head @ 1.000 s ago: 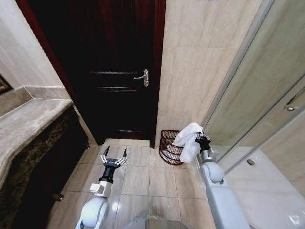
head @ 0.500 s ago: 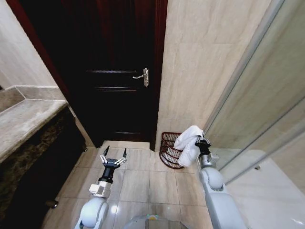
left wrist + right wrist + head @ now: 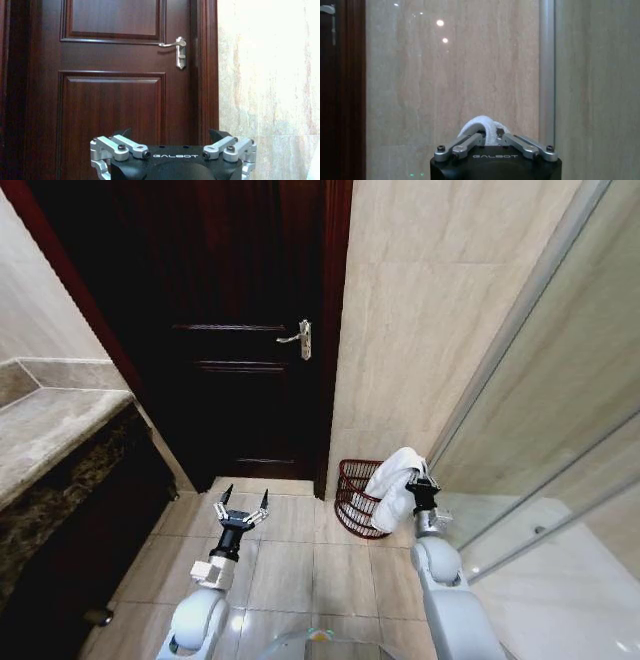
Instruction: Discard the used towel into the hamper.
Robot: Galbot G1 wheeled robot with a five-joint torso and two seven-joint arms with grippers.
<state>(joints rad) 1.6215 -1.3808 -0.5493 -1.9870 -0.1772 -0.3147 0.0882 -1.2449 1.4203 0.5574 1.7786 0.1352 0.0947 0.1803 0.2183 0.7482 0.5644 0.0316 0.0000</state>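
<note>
Pinching crumpled white towel (image 3: 393,482) in right gripper (image 3: 421,481) jaws, seemingly above reddish-brown wire hamper (image 3: 353,498) for dropping; left gripper (image 3: 244,504) idling nearby, jaws spread.

arms: pale grey-white rounded shells, lower frame in your head view | left gripper (image 3: 243,502): black body, silver linkage fingers, dark pointed tips | right gripper (image 3: 491,137): black body, silver fingers, hex screws | marking: white "GALBOT" on both wrists
</note>
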